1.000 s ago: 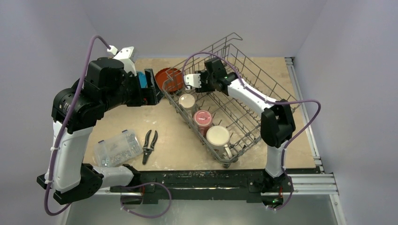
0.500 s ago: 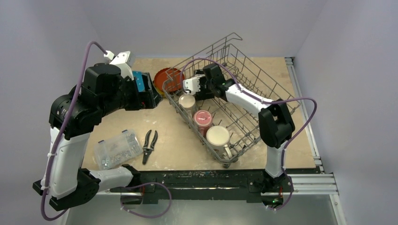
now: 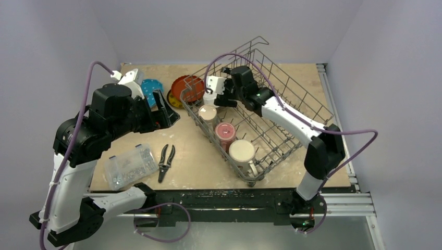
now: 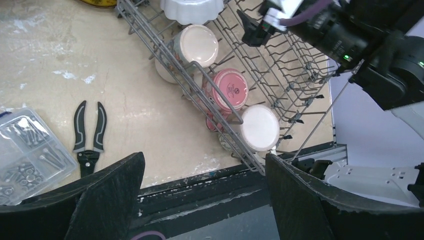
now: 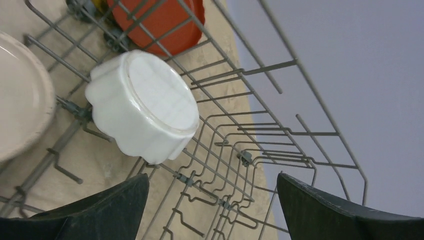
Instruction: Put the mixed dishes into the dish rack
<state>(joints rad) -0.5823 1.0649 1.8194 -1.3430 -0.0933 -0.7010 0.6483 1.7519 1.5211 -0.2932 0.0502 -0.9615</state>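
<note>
My right gripper (image 5: 215, 210) is wide open, and there is nothing between its two black fingers. It hangs over the far left corner of the dish rack (image 3: 292, 91). The white fluted bowl (image 5: 145, 107) sits upside down in that corner, on the wires, just beside my left finger but not held.

My left gripper (image 4: 200, 200) is wide open too and holds nothing. It hangs in the air over the table (image 3: 198, 161), to the left of the rack.

Three cups stand in a row along the rack's left side, bottoms up. First comes the small beige cup (image 4: 199, 45), next to the bowl. Then comes the pink-red mug (image 4: 230, 90). Last is the cream mug (image 4: 259, 127), nearest to my base.

Some plates are not in the rack. The red-orange plate (image 3: 190, 88) is on the table just outside the rack's far left corner. The yellow plate (image 3: 172, 99) peeks out beside it. The blue plate (image 3: 151, 89) with white dots is a bit further left.

The pliers (image 3: 166, 161) and the clear box (image 3: 130, 165) of little metal bits lie on the table near my left arm, well apart from the rack.
</note>
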